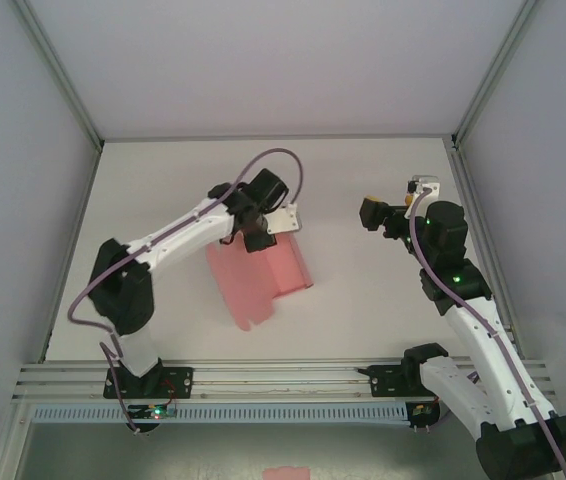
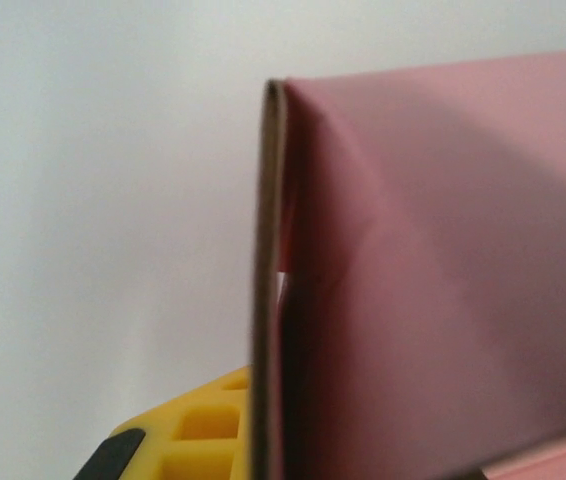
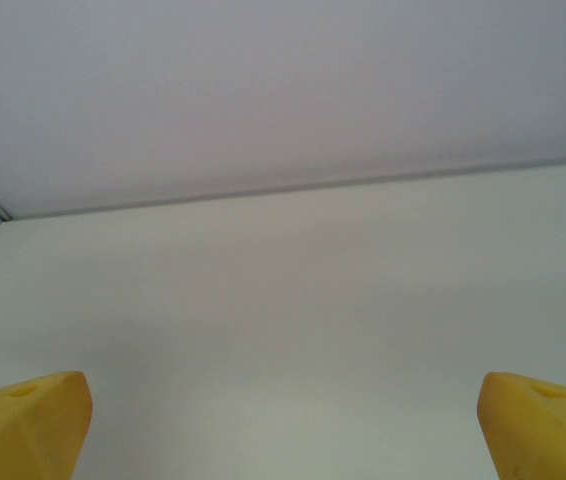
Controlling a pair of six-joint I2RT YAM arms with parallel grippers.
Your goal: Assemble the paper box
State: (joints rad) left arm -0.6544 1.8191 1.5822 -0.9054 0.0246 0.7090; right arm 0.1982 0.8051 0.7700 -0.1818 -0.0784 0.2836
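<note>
The paper box (image 1: 259,278) is a pink card sheet lying partly folded on the white table (image 1: 363,320), with one panel raised along its right side. My left gripper (image 1: 259,238) is at the sheet's far edge, shut on it. In the left wrist view the card (image 2: 433,280) stands close to the camera as a folded wall, its thin edge upright, with one yellow finger (image 2: 193,430) showing beside it and the other hidden behind the card. My right gripper (image 1: 371,214) hovers to the right of the box, apart from it. Its yellow fingertips (image 3: 23,425) stand wide open over bare table.
An aluminium rail (image 1: 283,375) runs along the near edge between the arm bases. Grey enclosure walls and a frame post (image 1: 475,230) bound the table at the sides and back. A small pink patch (image 1: 286,473) lies below the rail.
</note>
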